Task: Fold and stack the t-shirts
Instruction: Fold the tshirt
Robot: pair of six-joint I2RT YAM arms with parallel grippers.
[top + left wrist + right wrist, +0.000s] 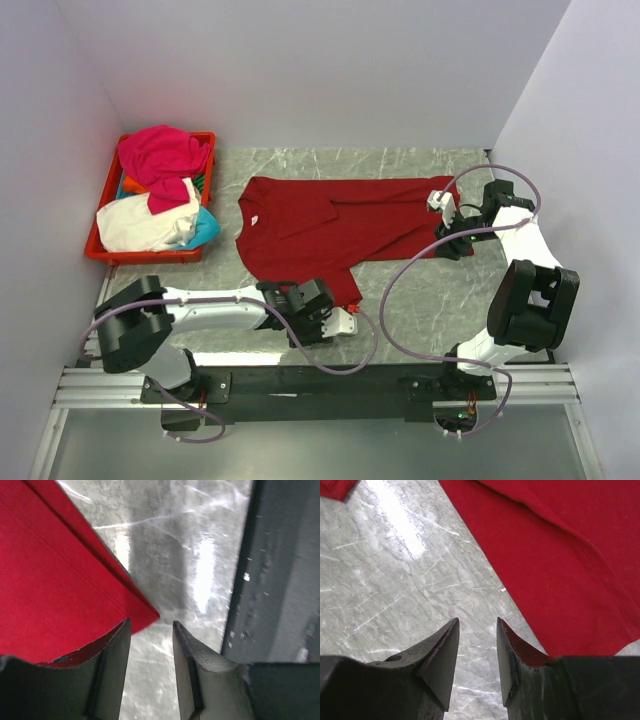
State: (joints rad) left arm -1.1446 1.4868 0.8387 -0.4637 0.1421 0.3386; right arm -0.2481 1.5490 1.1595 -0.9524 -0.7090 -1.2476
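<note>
On table (430, 300), ctr: spread t-shirt (320, 235) lying flat. Crate (100, 250) sitting far L w/ heap of t-shirts (160, 195) piling in it. L gripper (151, 625) hovering at shirt's near sleeve end. R gripper (477, 622) hanging just beside shirt's R edge.

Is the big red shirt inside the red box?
No, the dark red shirt lies spread out on the table, to the right of the red crate.
</note>
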